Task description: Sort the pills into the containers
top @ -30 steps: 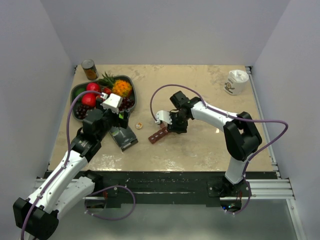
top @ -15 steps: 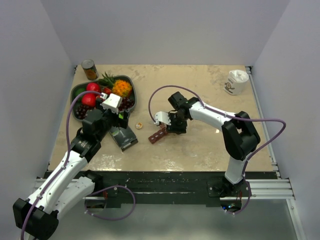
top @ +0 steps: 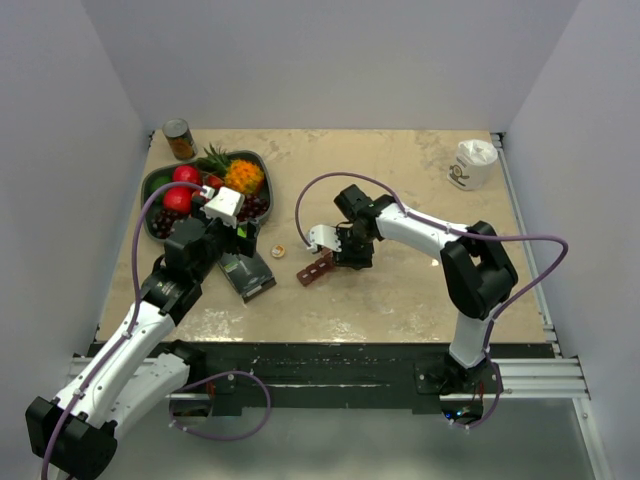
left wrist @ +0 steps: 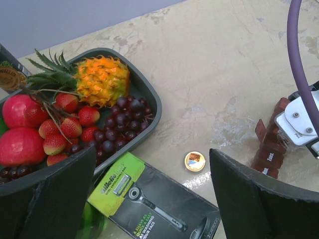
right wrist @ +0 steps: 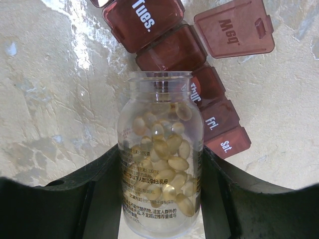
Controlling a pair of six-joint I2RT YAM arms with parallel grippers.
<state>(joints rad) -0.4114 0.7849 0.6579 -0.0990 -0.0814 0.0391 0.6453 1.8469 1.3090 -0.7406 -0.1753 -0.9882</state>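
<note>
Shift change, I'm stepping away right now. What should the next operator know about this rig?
Left gripper: open, holding nothing, near the razor pack.
Right gripper: shut on the uncapped bottle, its mouth over the organizer.
Pills: all visible ones are in the bottle.
Done: bottle opened, Wed lid open.
Left: dispense pills; Tues, Fri and Sat lids are shut.

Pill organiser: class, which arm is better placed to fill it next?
Right. Its end effector holds the open pill bottle, mouth at the organiser; the left end effector hangs open by the fruit bowl.
</note>
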